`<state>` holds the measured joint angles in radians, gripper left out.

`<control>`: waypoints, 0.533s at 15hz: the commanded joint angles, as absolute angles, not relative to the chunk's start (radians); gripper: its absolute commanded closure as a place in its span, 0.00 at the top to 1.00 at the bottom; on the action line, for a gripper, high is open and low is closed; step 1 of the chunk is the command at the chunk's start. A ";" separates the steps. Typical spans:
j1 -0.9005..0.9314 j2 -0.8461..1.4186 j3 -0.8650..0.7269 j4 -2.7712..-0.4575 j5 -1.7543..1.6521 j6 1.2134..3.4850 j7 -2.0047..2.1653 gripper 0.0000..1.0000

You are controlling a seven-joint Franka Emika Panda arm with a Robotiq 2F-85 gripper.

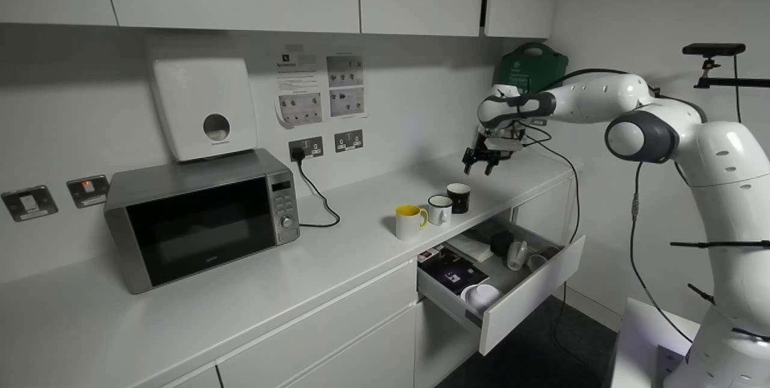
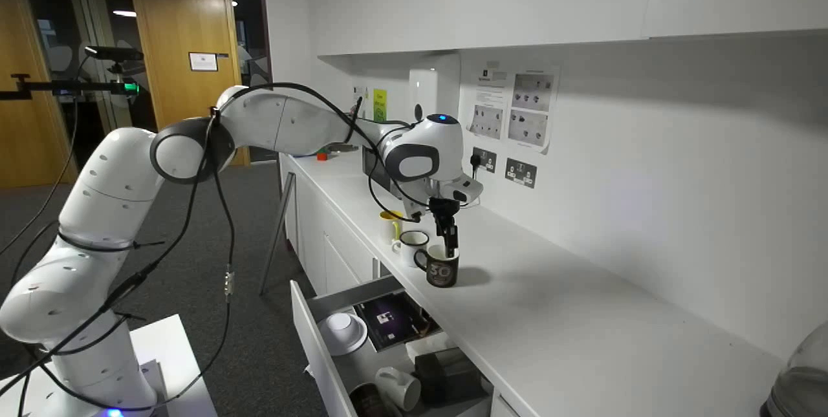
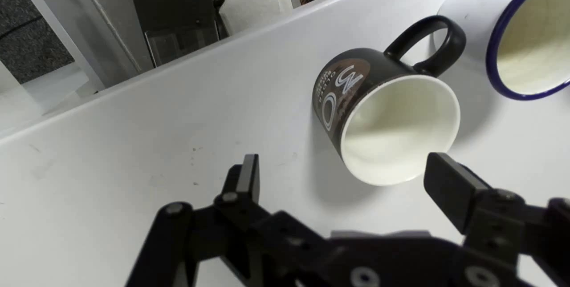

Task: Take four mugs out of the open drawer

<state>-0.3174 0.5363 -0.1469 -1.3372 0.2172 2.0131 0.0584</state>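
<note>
The yellow-and-white mug point(image 1: 408, 224), the blue-rimmed white mug point(image 1: 440, 212) and the black mug point(image 1: 459, 200) with the big "30" on it are all standing upright on the white counter point(image 1: 343, 255), in that order left to right, a bit right of centre in an exterior view. In the wrist view the black one's handle points at the blue-rimmed one, super close, and it's hard to tell if they actually touch. The gripper point(image 3: 343, 162) hangs over the counter with its fingers point(image 3: 449, 187) spread wide apart, and the black mug's rim shows up toward the middle right of that view. The drawer point(image 1: 532, 296) is wide open at the lower right. Looking down into it from an exterior view, there's a white cup point(image 2: 339, 322) on a saucer point(image 2: 354, 344) at its upper left, a flat dark box point(image 2: 401, 321) right beside that, and near the bottom of the frame a pale mug point(image 2: 400, 390) that looks tipped over, with what seems to be a dark mug point(image 2: 367, 399) just left of it, partly cut off. Microwave point(image 1: 204, 219) sits on the left side of the frame, same counter.
</note>
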 commanded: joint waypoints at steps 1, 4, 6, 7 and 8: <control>-0.326 0.374 -0.144 -1.566 0.237 2.064 0.000 1.00; -0.322 0.302 -0.157 -1.687 0.238 2.084 -0.018 1.00; -0.316 0.254 -0.164 -1.779 0.238 2.121 -0.037 1.00; -0.312 0.233 -0.166 -1.824 0.236 2.149 -0.047 1.00; -0.308 0.211 -0.169 -1.874 0.230 2.184 -0.059 1.00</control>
<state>-0.3177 0.3281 -0.1601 -1.6816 0.2172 2.0803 -0.0002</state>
